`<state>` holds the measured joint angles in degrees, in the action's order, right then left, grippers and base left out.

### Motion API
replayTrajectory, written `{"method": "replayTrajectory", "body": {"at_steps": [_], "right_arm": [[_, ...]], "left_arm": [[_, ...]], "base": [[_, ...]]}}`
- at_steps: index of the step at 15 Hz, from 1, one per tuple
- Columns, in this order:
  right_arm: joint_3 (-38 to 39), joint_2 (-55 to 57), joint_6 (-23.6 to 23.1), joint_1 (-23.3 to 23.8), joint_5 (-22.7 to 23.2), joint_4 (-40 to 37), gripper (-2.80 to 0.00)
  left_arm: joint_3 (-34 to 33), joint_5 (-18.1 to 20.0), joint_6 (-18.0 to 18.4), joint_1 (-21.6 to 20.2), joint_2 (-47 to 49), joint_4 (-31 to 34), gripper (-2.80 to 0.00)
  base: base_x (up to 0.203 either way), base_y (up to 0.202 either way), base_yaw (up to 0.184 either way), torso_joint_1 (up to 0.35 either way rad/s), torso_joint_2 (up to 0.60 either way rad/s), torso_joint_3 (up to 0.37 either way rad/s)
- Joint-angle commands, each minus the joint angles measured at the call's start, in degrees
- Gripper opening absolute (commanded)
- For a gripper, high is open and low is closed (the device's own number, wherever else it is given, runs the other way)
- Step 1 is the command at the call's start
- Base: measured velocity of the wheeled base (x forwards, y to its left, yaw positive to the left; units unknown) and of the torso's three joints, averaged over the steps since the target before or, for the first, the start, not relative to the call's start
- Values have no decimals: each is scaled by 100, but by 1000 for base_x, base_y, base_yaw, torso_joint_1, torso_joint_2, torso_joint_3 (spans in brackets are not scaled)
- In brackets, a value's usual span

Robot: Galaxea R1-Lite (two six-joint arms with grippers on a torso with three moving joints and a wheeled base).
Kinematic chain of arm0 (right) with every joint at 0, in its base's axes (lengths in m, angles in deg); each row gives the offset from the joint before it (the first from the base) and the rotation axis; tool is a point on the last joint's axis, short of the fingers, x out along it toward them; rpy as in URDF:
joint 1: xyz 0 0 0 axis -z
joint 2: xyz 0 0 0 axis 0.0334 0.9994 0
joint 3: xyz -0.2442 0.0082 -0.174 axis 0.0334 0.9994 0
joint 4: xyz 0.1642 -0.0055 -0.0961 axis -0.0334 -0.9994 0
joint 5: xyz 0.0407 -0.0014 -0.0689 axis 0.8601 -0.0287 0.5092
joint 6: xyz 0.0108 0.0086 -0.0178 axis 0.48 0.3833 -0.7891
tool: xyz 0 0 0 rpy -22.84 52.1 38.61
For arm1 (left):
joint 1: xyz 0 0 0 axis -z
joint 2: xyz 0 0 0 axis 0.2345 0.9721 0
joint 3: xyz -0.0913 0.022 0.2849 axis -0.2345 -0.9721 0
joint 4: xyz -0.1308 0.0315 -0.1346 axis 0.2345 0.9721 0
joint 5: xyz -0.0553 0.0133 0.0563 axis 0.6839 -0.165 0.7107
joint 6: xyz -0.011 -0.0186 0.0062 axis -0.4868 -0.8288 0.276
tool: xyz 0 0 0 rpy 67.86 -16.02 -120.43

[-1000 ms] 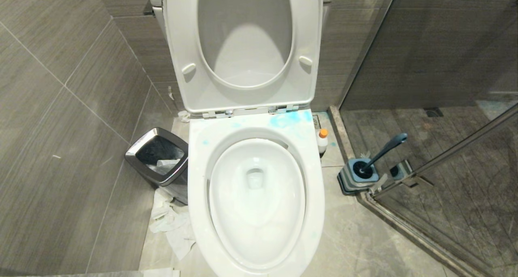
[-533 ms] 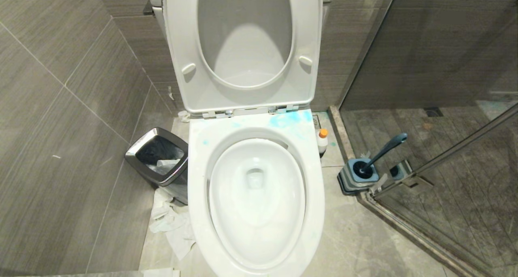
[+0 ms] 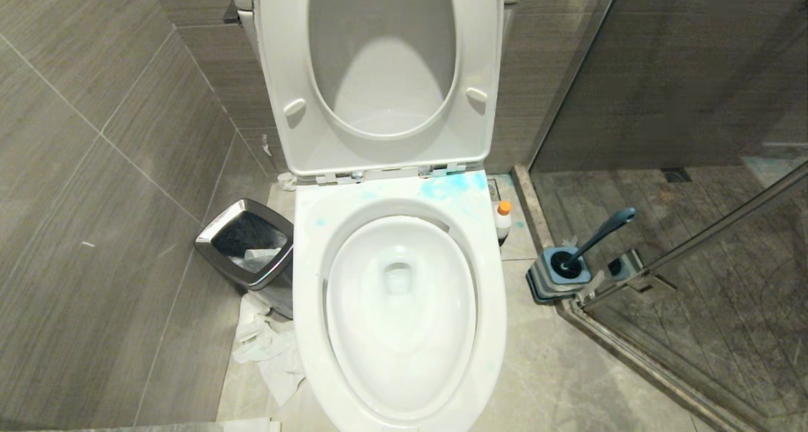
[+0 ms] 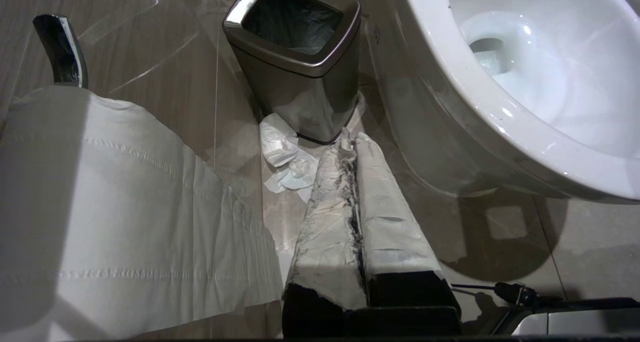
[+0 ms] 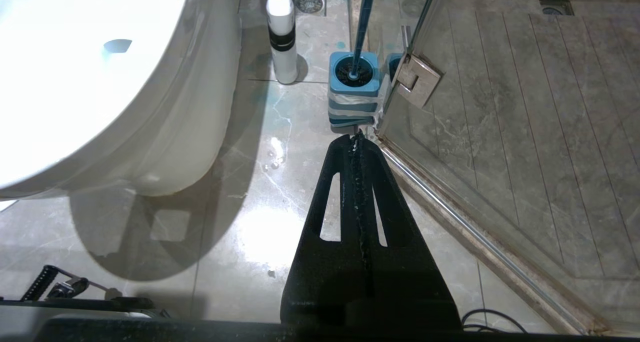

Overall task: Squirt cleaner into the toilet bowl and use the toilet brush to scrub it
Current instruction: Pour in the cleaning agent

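The white toilet bowl point(image 3: 493, 306) stands open, its seat and lid raised, with blue smears on the back of its rim. To its right on the floor is the cleaner, a white bottle with an orange cap point(image 3: 503, 220) point(image 5: 281, 37). The toilet brush point(image 3: 601, 232) point(image 5: 362, 22), with a blue handle, sits in its blue holder point(image 3: 558, 279) point(image 5: 353, 89) by the glass door. Neither arm shows in the head view. My left gripper point(image 4: 350, 142), its fingers wrapped in white, is shut and empty, low beside the bowl. My right gripper point(image 5: 356, 138) is shut and empty, short of the brush holder.
A metal waste bin point(image 3: 249, 249) point(image 4: 295, 57) stands left of the toilet, with crumpled paper point(image 3: 268, 350) on the floor by it. A toilet roll point(image 4: 100, 207) hangs close by the left wrist. The glass shower door point(image 3: 694, 261) and its hinge point(image 5: 415, 79) border the right side.
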<state>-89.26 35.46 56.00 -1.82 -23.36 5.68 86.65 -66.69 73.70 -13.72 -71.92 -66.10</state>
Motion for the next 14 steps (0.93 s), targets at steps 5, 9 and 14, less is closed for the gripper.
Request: {"method": "replayTrajectory", "body": {"at_steps": [5, 9, 14], "right_arm": [[1, 0, -4, -1, 2, 0, -280], [1, 0, -4, -1, 2, 0, -280], [1, 0, -4, -1, 2, 0, -280]], "left_arm": [[1, -30, -335, 7, 16, 8, -280], [-7, -36, -379, 7, 16, -36, -280], [-7, -31, -379, -2, 16, -36, -280]], "base": [[0, 0, 0, 0, 0, 0], [0, 0, 0, 0, 0, 0], [0, 0, 0, 0, 0, 0]]}}
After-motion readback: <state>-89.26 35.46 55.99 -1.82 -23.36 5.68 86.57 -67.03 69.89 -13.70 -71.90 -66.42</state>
